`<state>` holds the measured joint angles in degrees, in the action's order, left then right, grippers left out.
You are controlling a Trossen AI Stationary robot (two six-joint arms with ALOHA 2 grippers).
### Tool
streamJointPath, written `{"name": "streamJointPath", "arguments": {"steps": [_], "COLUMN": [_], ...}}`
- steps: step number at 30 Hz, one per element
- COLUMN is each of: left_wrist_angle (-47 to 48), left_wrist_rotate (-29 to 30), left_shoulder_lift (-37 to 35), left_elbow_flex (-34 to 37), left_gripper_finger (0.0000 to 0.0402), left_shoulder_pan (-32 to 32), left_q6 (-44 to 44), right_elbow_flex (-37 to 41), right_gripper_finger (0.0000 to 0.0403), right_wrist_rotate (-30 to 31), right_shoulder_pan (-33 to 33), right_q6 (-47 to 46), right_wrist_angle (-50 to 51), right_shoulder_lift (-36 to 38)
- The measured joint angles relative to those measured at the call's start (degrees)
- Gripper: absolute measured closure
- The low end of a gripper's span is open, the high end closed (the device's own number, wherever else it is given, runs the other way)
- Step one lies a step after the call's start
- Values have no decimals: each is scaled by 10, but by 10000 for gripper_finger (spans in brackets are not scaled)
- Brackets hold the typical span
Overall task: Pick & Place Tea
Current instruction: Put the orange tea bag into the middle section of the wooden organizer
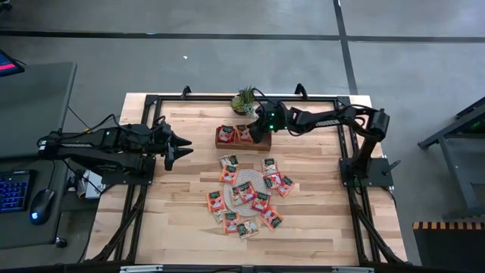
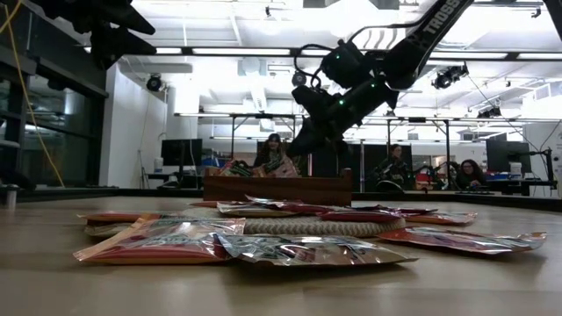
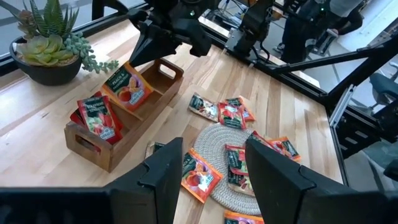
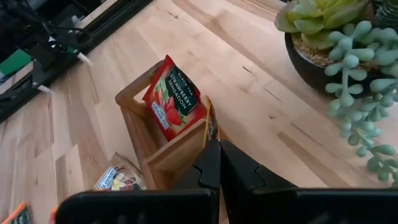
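Observation:
Several orange-red tea sachets [image 1: 227, 176] lie flat on and around a round woven mat [image 3: 214, 137] at the table's middle. A brown wooden tray [image 1: 224, 143] stands farther back, with a strawberry sachet [image 4: 174, 99] and a peach one [image 3: 127, 88] leaning upright in its compartments. My right gripper [image 4: 219, 163] is shut on the peach sachet, just above the tray's right end [image 2: 294, 147]. My left gripper [image 3: 211, 155] is open and empty, hovering left of the tray [image 1: 186, 145].
A potted succulent [image 1: 244, 101] stands right behind the tray, close to my right gripper. A black frame [image 1: 151, 98] runs around the table. People sit in the room beyond the far edge [image 2: 274, 154]. Bare wood lies at the table's near side [image 1: 151, 235].

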<state>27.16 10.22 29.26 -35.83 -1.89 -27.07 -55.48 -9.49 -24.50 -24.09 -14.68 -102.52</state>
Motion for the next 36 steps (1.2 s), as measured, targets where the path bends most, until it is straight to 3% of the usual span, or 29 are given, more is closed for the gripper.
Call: {"name": "streamJointPath", "arguments": {"steps": [9,22,30,36], "left_wrist_angle": [0,0,0,-1], "left_wrist_rotate": [0,-2,-5,-7], "left_shoulder_lift": [0,0,0,0], "left_elbow_flex": [0,0,0,0], "left_gripper_finger": [229,229,229,229], "left_shoulder_pan": [0,0,0,0], "left_q6": [0,0,-2,-2], "right_elbow_flex": [0,0,0,0], "right_gripper_finger": [395,331,297,284], "right_wrist_rotate": [-3,-9,-23,-67], "right_shoulder_pan": [-7,-6,-18,-13], "right_q6": [-12,-12,-9,22], "right_wrist_angle": [-2,6,16,71], "right_shoulder_lift": [0,2,51,107]}}
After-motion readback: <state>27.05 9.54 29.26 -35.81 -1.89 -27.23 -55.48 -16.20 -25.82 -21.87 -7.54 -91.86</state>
